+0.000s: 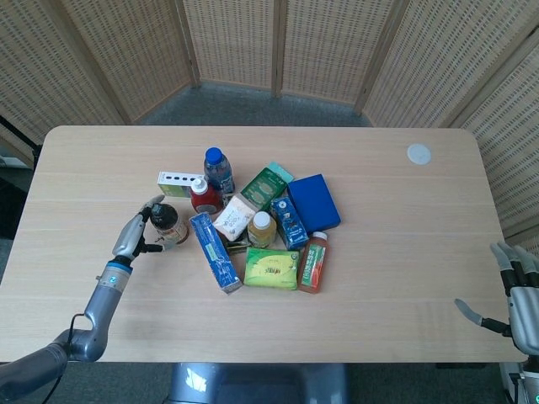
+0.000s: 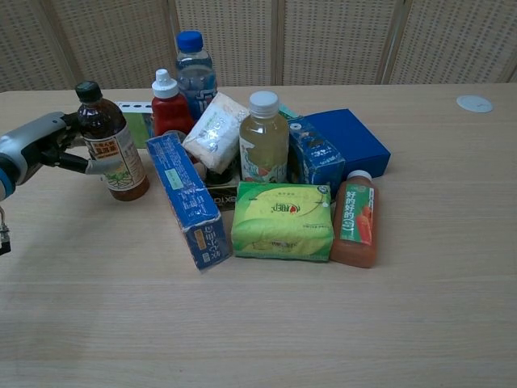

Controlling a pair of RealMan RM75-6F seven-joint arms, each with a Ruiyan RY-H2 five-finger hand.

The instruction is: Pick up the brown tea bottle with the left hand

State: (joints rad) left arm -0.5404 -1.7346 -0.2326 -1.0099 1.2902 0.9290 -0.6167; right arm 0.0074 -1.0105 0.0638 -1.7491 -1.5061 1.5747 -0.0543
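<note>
Brown tea bottle (image 2: 112,141) stands on surface (image 2: 258,323) just left of blue box (image 2: 187,199), upright, w/ left robot hand (image 2: 44,145) touching it, fingers around its side; right robot hand (image 1: 520,296) well apart, fingers spread, holding nothing.

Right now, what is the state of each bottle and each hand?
Brown tea bottle: capped, upright, on table, left hand touching it.
Water bottle: upright, capped.
Red bottle: upright, capped.
Yellow drink bottle: upright, capped.
Orange juice bottle: lying down.
Right hand: open, empty.
</note>
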